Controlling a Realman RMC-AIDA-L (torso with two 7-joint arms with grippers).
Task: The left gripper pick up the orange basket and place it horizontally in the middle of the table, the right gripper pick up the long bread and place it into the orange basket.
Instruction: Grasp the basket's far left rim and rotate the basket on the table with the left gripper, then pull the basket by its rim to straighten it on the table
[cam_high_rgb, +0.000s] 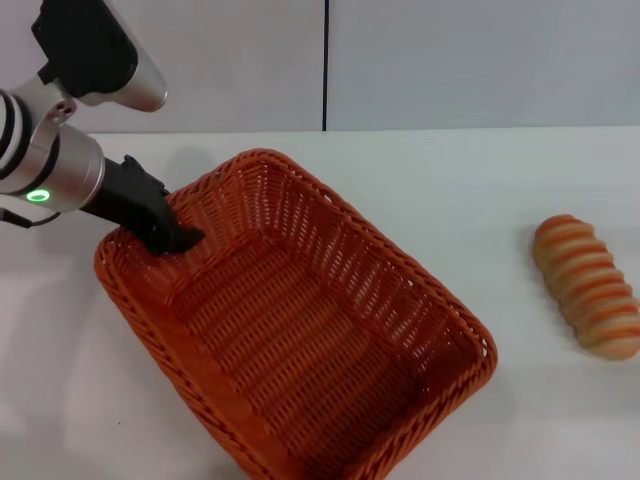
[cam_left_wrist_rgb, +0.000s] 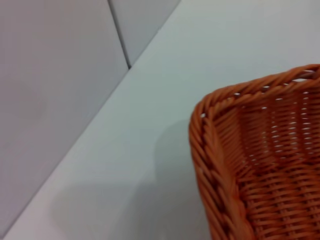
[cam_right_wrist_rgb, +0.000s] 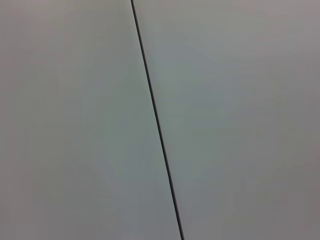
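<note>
The orange basket (cam_high_rgb: 300, 340) lies diagonally across the white table (cam_high_rgb: 480, 190), its near end cut off by the bottom of the head view. My left gripper (cam_high_rgb: 172, 236) sits at the basket's far-left corner, closing on the braided rim, one finger inside the wall. The left wrist view shows that corner of the orange basket (cam_left_wrist_rgb: 260, 165) over the table (cam_left_wrist_rgb: 165, 100), without my fingers. The long bread (cam_high_rgb: 587, 287), tan with orange and cream stripes, lies on the table at the right, well apart from the basket. The right gripper is out of view.
A light grey wall (cam_high_rgb: 450, 60) with a dark vertical seam (cam_high_rgb: 325, 65) runs behind the table. The right wrist view shows only that wall (cam_right_wrist_rgb: 225, 120) and its seam (cam_right_wrist_rgb: 156, 120). Bare tabletop lies between basket and bread.
</note>
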